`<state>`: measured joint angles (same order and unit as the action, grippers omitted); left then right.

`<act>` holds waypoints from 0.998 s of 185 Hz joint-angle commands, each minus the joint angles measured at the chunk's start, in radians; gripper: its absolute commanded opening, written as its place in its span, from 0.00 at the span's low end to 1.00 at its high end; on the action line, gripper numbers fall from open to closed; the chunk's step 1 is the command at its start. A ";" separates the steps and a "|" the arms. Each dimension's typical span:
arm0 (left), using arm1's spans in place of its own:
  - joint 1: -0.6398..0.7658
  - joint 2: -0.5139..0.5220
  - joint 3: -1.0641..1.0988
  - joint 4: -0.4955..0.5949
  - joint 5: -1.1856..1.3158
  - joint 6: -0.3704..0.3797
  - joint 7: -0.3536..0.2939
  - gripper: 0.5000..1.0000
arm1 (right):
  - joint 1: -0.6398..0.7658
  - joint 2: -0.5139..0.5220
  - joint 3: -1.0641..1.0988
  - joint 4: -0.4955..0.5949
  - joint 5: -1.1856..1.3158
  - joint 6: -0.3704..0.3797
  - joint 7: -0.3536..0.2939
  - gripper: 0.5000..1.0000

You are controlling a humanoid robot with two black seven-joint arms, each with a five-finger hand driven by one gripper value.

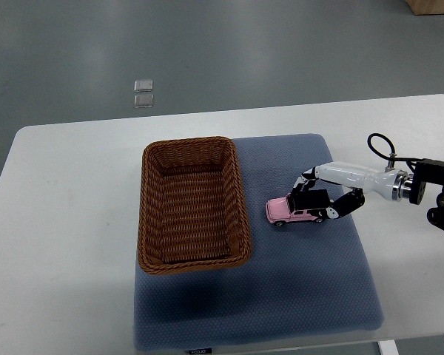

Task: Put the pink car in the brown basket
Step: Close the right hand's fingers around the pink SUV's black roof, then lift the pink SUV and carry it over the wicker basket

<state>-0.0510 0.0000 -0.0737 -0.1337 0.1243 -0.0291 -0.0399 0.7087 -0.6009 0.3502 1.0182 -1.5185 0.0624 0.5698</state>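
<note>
The near edge of the blue-grey mat (pixel 259 310) lay closest to the camera, on a white table (pixel 59 222). The mat's dotted surface was bare along its near portion.

Further in, the brown basket (pixel 241 200) stood on the left part of the mat, its long axis running away from the camera. It was a rectangular wicker basket, open at the top, with nothing visible inside.

To the right of the basket, the pink car (pixel 290 211) rested on the mat, just beside the basket's right wall but not touching it. The car lay roughly sideways to the camera, nose toward the basket.

The right hand (pixel 324 201) entered from the right edge of the picture on a white forearm with a black wrist assembly. Its black and white fingers (pixel 345 205) were curled down around the rear portion of the car, in contact with its roof and back end. Whether the grasp was fully closed could not be determined; the car appeared to sit on the mat.

Beyond the table, on the grey floor, two small clear squares (pixel 143 93) lay one above the other.
</note>
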 commanded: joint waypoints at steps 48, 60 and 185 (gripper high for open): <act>0.000 0.000 0.000 0.000 0.000 0.000 0.000 1.00 | 0.000 0.001 -0.011 -0.016 -0.008 -0.062 -0.005 0.00; 0.000 0.000 0.000 -0.001 0.000 0.000 0.000 1.00 | 0.003 0.003 -0.010 -0.015 -0.006 -0.075 -0.004 0.00; 0.006 0.000 0.000 0.000 0.000 0.000 0.000 1.00 | 0.213 0.004 0.004 0.023 0.055 -0.085 0.002 0.00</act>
<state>-0.0446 0.0000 -0.0736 -0.1341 0.1242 -0.0293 -0.0399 0.8774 -0.6173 0.3605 1.0399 -1.4718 -0.0312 0.5745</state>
